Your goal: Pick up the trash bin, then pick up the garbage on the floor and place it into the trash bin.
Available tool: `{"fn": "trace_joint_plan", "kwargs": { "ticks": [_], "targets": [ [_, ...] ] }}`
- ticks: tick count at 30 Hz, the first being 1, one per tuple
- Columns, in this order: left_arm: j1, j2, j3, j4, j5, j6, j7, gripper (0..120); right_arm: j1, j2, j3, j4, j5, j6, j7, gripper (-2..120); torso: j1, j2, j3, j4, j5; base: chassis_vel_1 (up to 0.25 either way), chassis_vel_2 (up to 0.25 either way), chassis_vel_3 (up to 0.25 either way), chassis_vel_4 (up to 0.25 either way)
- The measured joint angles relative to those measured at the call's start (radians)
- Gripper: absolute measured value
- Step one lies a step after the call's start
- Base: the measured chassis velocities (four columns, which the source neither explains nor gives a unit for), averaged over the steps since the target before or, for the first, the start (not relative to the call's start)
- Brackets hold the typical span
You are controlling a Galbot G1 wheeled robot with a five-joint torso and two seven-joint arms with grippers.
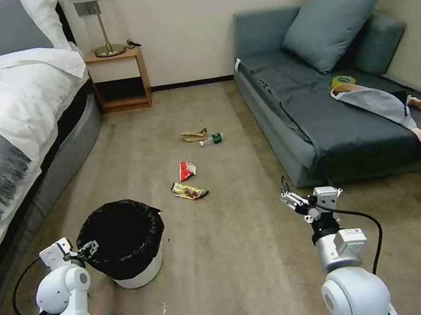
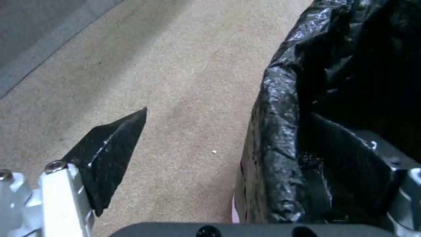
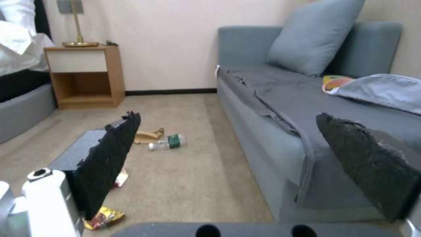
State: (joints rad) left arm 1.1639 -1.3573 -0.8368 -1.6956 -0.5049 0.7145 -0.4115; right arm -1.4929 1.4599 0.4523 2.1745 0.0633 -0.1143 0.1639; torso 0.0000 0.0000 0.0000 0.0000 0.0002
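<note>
In our left wrist view the trash bin [image 2: 281,138] runs off the picture's edge, its white wall hidden under the black bag. One of our right gripper's fingers [image 3: 103,164] covers part of the red-and-white packet [image 3: 121,178] and the gold wrapper [image 3: 104,217].

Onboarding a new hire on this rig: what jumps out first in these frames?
The trash bin with its black bag stands on the carpet at the robot's left, the left claw open astride its rim, one finger inside and one outside. Ahead on the floor lies a trail of garbage: gold-brown wrapper, red-and-white packet, brown paper bag and small bottle. The right claw hangs open, empty, beside the grey sofa.
</note>
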Motion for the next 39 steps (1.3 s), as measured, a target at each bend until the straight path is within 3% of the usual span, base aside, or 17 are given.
{"fn": "trace_joint_plan", "kwargs": {
  "ticks": [3,8,12,23,27,30,39],
  "targets": [
    [-0.003,0.000,0.000,0.008,-0.003,0.001,-0.002,98,0.001,0.000,0.000,-0.002,0.000,0.001,0.001,100,0.000,0.000,0.000,0.0000,0.0003,0.000,0.000,0.000,0.000],
    [-0.002,-0.005,-0.001,0.013,-0.006,0.001,-0.004,84,0.005,-0.001,-0.001,-0.007,0.000,0.003,0.001,100,0.000,0.000,0.000,0.0000,0.0005,0.000,0.000,0.000,0.000],
    [0.008,-0.014,0.001,0.004,-0.016,0.002,-0.002,66,0.007,0.000,-0.005,-0.010,-0.001,0.005,0.001,100,0.000,0.000,0.000,0.0000,-0.0002,0.000,0.000,0.000,0.000],
    [0.011,-0.030,0.003,-0.022,-0.041,0.010,-0.009,30,0.006,-0.008,0.010,-0.002,0.003,0.009,0.002,100,0.000,0.000,0.000,0.0000,-0.0002,0.000,0.000,0.000,0.000],
    [0.017,-0.044,0.002,-0.038,-0.046,0.010,-0.010,11,0.005,-0.015,0.020,0.000,0.008,0.014,0.003,100,0.000,0.000,0.000,0.0000,0.0000,0.000,0.000,0.000,0.000],
    [0.024,-0.049,0.001,-0.050,-0.051,0.010,-0.008,5,0.004,-0.017,0.022,0.004,0.009,0.015,0.003,100,0.000,0.000,0.000,0.0000,-0.0003,0.000,0.000,0.000,0.000],
    [0.043,-0.065,-0.012,-0.078,-0.067,0.012,-0.015,5,-0.001,-0.027,0.024,0.018,0.022,0.019,0.004,100,0.000,0.000,0.000,-0.0001,-0.0006,0.000,0.000,0.000,0.000]
  ]
}}
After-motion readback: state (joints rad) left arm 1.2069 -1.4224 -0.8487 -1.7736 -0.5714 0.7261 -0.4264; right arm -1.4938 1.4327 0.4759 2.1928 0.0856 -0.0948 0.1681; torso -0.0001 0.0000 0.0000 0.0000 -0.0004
